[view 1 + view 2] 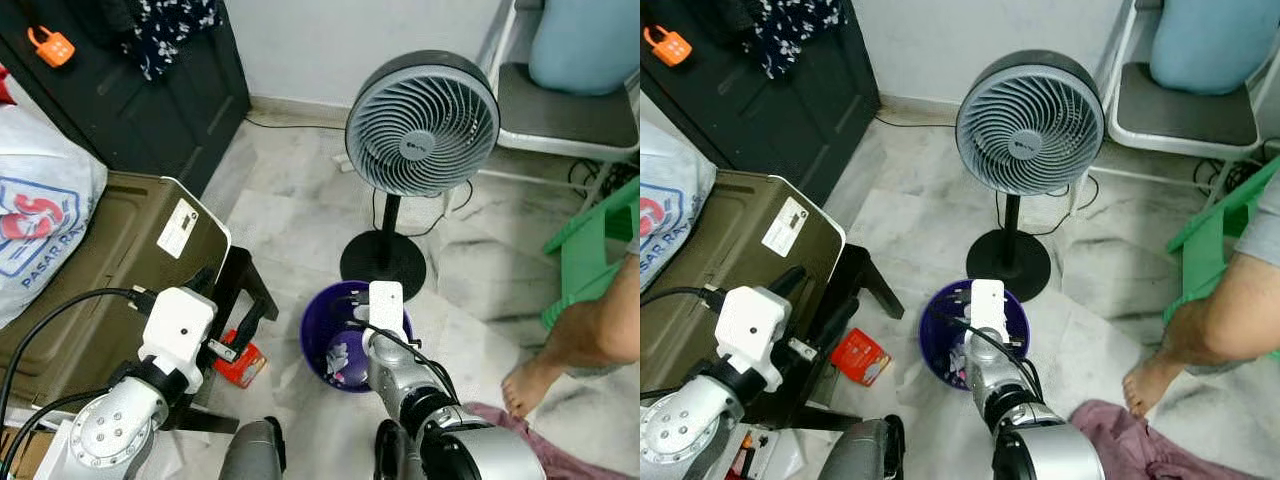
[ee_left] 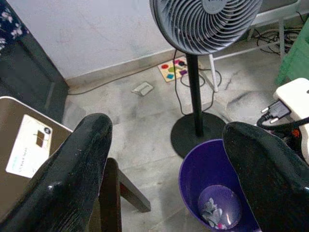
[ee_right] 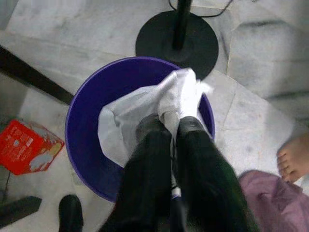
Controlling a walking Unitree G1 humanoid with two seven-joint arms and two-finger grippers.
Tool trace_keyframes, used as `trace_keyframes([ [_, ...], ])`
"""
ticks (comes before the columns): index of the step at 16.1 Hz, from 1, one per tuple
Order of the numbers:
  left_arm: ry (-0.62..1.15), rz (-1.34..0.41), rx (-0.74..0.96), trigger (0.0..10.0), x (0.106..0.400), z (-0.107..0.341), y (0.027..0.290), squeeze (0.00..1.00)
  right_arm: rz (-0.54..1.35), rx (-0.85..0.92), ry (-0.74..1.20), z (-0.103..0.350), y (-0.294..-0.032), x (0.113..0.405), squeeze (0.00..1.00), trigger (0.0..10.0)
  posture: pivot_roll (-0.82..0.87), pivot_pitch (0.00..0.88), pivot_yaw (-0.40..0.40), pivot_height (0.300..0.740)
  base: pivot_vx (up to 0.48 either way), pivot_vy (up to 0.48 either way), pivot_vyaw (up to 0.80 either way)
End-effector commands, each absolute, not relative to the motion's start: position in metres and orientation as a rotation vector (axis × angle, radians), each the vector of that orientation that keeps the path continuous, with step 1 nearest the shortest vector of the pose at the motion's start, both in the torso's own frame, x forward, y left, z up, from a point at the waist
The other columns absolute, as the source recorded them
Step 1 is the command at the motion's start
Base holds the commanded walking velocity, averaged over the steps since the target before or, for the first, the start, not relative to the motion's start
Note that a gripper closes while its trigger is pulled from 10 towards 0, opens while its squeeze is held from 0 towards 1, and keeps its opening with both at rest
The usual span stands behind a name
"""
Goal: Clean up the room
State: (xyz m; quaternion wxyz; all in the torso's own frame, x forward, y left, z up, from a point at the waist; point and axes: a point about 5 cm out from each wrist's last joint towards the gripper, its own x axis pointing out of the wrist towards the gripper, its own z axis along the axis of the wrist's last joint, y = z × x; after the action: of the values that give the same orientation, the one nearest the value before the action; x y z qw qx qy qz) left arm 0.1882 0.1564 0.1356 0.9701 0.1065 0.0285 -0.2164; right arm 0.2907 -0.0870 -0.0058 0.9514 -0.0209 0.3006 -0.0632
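Right gripper (image 3: pixel 166 126) clenched on white tissue (image 3: pixel 140 111), apparently above purple bin (image 3: pixel 87 101).

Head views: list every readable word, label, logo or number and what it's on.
"PASAR RAYA", partly cut off, under large red letters too cropped to read: white plastic bag.
White sticker on the olive case: dark marks, too small to read.
Fan hub badge: blurred, unreadable.
Red packet on the floor: print too small.
Orange padlock: dial digits not legible.
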Motion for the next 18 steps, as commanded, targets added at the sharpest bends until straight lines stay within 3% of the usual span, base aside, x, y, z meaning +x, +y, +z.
trace_keyframes([
  [1,0.062,-0.433,0.213,10.0,0.187,0.137,0.158,0.00,-0.122,-0.022,0.619,-0.007,-0.080,0.288,1.00,10.0,0.29,0.259,0.110,0.740,0.000,0.000,0.00],
  [8,0.046,-0.394,0.214,10.0,0.195,0.137,0.156,0.00,-0.074,-0.002,0.548,0.004,-0.077,0.299,1.00,10.0,0.28,0.225,0.090,0.740,0.000,0.000,0.00],
  [11,0.026,-0.319,0.209,10.0,0.210,0.132,0.155,0.00,0.086,0.135,0.432,0.031,-0.056,0.317,1.00,10.0,0.26,0.171,0.049,0.740,0.000,0.000,0.00],
  [14,0.006,-0.247,0.172,10.0,0.223,0.128,0.155,0.00,0.292,0.042,0.318,0.047,-0.046,0.321,1.00,10.0,0.20,0.116,0.014,0.740,0.000,0.000,0.00],
  [15,-0.005,-0.240,0.161,10.0,0.230,0.122,0.152,0.00,0.384,0.035,0.298,0.047,-0.054,0.316,1.00,10.0,0.16,0.075,-0.008,0.740,0.000,0.000,0.00],
  [18,-0.036,-0.214,0.140,10.0,0.247,0.120,0.150,0.00,0.425,0.006,0.303,0.048,-0.074,0.310,1.00,10.0,0.11,0.031,-0.019,0.740,0.000,0.000,0.00],
])
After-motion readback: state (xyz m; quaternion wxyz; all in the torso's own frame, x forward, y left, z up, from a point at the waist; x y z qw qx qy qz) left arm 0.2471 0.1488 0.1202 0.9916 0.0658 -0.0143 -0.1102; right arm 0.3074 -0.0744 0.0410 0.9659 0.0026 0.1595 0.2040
